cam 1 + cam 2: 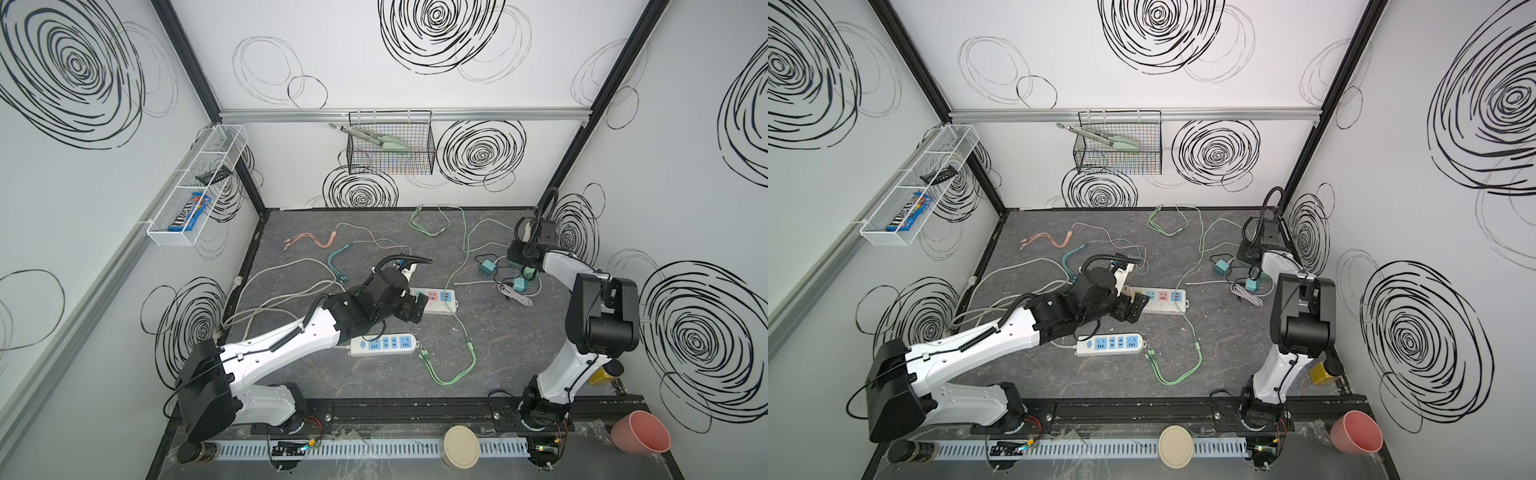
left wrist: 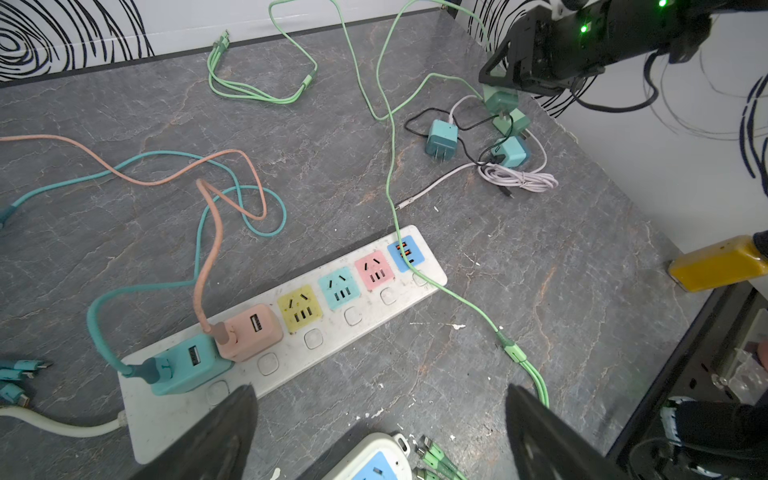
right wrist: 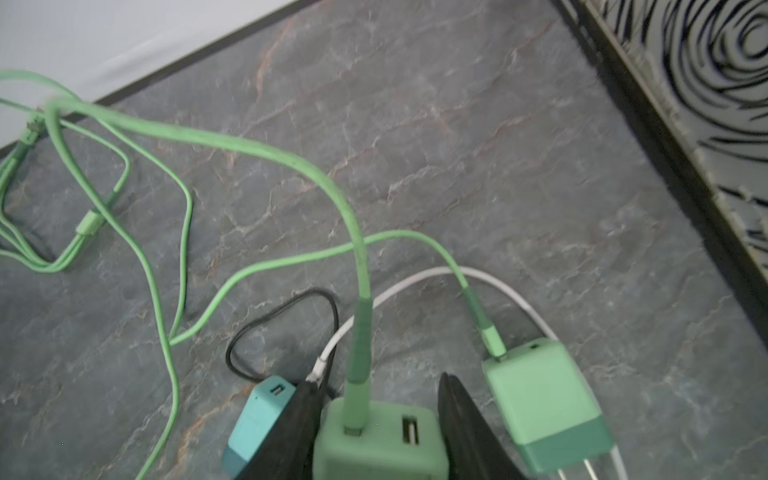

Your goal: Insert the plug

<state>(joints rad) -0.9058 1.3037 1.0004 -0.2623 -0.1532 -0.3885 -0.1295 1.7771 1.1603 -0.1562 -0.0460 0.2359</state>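
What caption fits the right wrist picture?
Right gripper clamps a light green cube-shaped charger plug, its green cable trailing across the grey stone-patterned table.

near power strip [image 1: 384,345] lies before far power strip [image 1: 438,300], loose plugs [image 1: 519,285] farther right.

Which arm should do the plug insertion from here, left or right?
Right. The right hand is shut on the green charger, its cable attached. The left hand hangs open and empty above the power strip, so it likely suits steadying the strip instead.
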